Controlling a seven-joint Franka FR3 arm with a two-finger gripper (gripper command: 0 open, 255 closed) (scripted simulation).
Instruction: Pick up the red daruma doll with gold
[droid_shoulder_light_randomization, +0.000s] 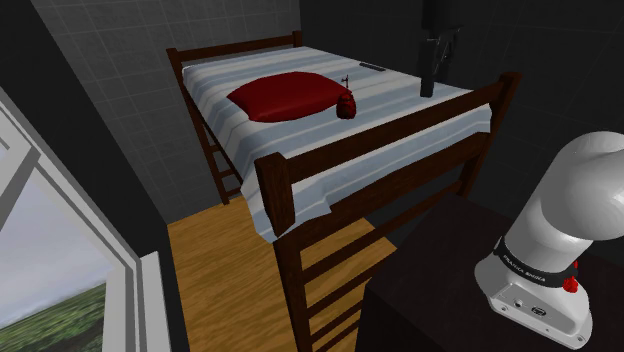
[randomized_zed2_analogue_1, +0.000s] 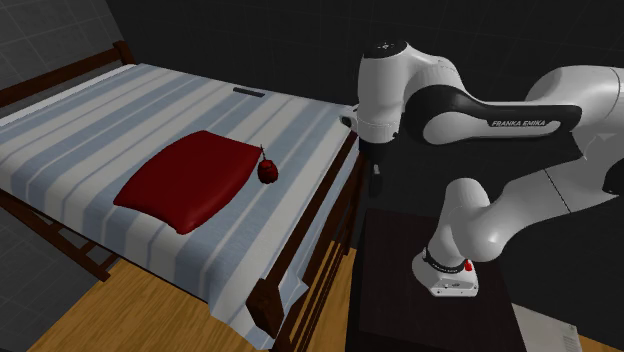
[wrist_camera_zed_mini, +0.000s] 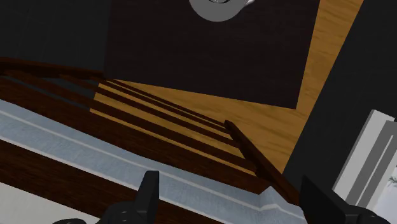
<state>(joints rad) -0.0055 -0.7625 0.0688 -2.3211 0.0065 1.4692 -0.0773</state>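
On bed (droid_shoulder_light_randomization: 300, 150), red doll (droid_shoulder_light_randomization: 347, 104) beside cushion (droid_shoulder_light_randomization: 285, 95); gripper (wrist_camera_zed_mini: 233, 189) spread wide

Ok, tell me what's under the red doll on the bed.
The red daruma doll rests on the blue-and-white striped sheet, beside the red pillow. Whatever lies beneath the sheet is covered.

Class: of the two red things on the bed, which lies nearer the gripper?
The small round doll, on the side of the big flat cushion facing the gripper.
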